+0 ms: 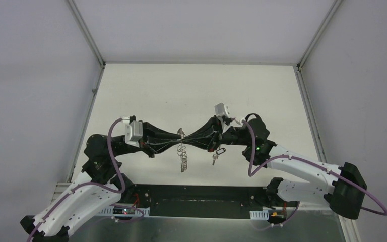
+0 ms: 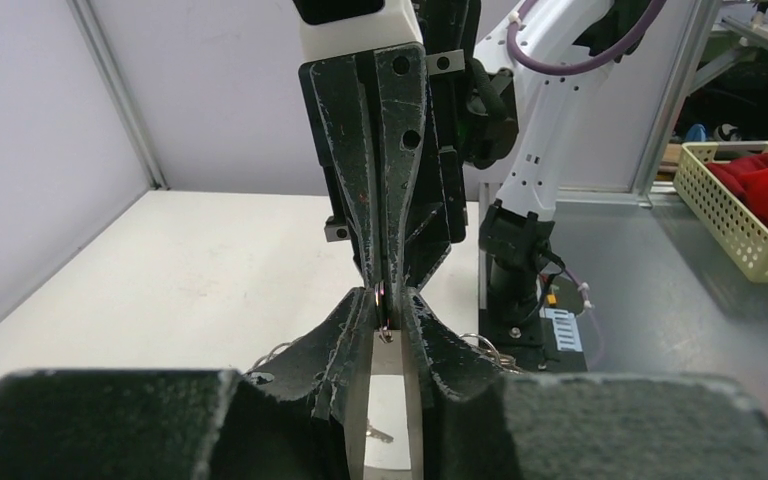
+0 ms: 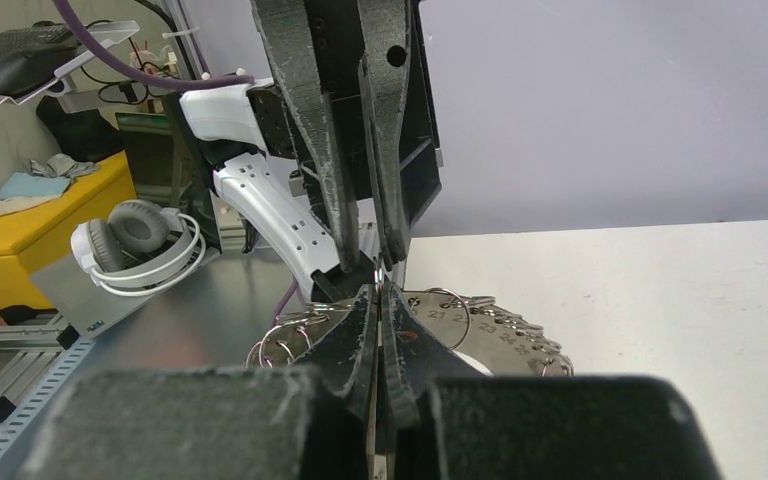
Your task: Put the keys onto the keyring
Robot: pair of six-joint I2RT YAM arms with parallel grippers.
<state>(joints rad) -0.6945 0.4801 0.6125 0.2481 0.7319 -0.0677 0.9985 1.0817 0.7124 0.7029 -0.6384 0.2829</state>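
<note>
My two grippers meet tip to tip above the white table point(image 1: 196, 91). My left gripper point(image 1: 178, 140) is slightly open at the keyring point(image 1: 183, 157), which hangs edge-on below the tips with its wire loops. In the left wrist view the keyring's silver plate point(image 2: 390, 400) sits between my left gripper's point(image 2: 390, 305) fingers. My right gripper point(image 1: 188, 139) is shut on the keyring point(image 1: 215, 155); a dark loop and a silver key lie on the table under it. In the right wrist view my right gripper point(image 3: 380, 292) is closed on a thin metal strip, with the keyring's numbered plate point(image 3: 505, 335) just behind.
Grey walls and metal frame posts enclose the table. Beyond the table's near edge are a yellow basket of red parts point(image 2: 750, 200), white headphones point(image 3: 140, 240) and a yellow box point(image 3: 40, 240).
</note>
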